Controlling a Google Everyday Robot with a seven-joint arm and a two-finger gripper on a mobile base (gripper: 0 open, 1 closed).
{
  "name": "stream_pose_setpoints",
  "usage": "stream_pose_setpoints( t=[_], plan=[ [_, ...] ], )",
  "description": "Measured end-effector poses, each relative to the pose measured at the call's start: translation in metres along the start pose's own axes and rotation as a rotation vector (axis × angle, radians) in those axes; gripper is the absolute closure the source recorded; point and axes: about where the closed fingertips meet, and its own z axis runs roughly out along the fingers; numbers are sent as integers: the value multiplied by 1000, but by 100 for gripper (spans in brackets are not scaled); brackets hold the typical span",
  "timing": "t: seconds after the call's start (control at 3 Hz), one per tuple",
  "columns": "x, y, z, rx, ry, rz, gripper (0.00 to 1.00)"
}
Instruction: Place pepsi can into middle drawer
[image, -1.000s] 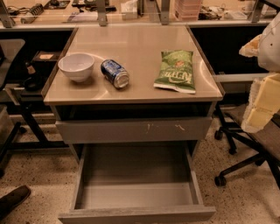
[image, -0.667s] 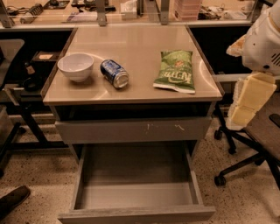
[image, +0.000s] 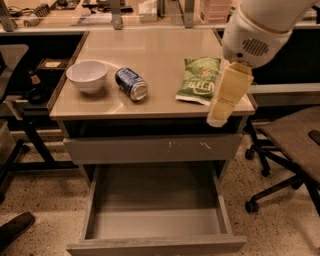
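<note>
Dim amber light, end effector (image: 227, 97) right

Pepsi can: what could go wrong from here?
1. The pepsi can lies on its side; a nudge could roll it into the white bowl or off the table.
2. The gripper hangs at the table's right front corner, with the chip bag between it and the can; a low sweep could drag the bag.

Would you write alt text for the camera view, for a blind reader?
A pepsi can lies sideways on a table between a bowl and a chip bag; the gripper hangs beside the bag, and the middle drawer below stands open, empty.
</note>
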Motion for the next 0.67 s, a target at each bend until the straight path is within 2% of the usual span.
stream_pose_setpoints(
  t=[0.33,0.67],
  plan=[
    [-26,-6,13,-50,8,-19,0],
    [-30,-8,13,-39,-2,-22,0]
  ],
)
